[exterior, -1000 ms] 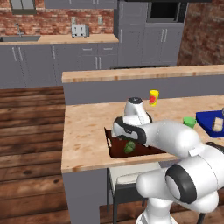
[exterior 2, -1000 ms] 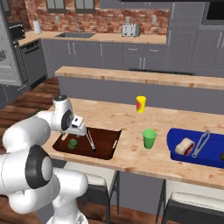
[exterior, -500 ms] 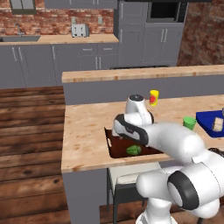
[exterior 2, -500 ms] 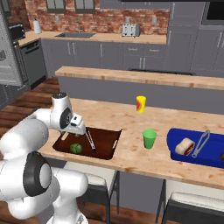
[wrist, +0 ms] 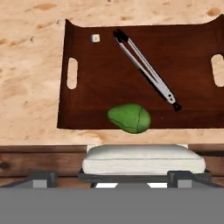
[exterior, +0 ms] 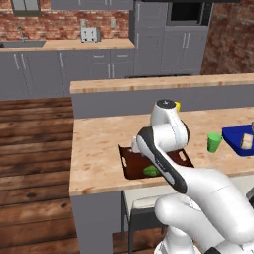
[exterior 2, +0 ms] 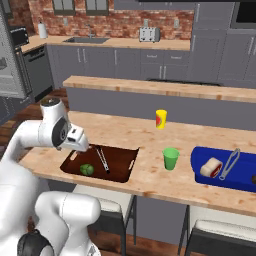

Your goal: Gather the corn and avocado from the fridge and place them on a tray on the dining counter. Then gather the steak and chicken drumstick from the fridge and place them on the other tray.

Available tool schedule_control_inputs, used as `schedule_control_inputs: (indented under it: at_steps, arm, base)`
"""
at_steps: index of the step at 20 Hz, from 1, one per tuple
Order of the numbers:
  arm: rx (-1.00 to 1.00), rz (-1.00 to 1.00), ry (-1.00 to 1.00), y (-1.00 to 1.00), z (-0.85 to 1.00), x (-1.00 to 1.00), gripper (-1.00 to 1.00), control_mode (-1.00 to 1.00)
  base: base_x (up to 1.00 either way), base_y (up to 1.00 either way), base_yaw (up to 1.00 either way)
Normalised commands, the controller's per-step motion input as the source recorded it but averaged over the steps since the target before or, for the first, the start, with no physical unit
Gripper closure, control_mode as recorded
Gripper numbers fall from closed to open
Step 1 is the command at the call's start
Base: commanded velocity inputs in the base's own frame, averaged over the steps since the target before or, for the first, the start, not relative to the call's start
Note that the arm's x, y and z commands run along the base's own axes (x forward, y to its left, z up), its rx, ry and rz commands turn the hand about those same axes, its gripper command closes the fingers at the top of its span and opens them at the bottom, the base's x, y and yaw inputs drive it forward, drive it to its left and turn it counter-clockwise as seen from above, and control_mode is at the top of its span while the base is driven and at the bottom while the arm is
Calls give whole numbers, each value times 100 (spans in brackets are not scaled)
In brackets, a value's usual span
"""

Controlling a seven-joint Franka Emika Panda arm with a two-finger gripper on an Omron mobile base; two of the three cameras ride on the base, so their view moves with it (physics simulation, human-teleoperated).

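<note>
We see the avocado (wrist: 130,118) at lower centre on the brown tray (wrist: 94,100) beside tongs (wrist: 146,71); our gripper's jaws are released, empty.

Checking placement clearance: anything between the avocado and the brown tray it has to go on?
Nothing: the green avocado already lies on the dark brown wooden tray, near its front edge, apart from the metal tongs. The open gripper is above, clear of it.

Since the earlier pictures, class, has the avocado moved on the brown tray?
Yes. The avocado now lies nearer the brown tray's front edge than before, left of the tongs.
</note>
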Motion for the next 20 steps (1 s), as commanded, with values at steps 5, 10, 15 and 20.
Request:
schedule_control_inputs:
  at_steps: [5,10,15,20]
  arm:
    - [1,0,-15,0,48,-99,-100,-100]
    - [1,0,-18,0,59,-100,-100,-100]
    - [0,1,-17,5,90,-81,-100,-100]
    - [-1,0,-5,46,26,-24,-100,-100]
  base:
    - [0,0,0]
    - [0,0,0]
    - [0,0,0]
    - [0,0,0]
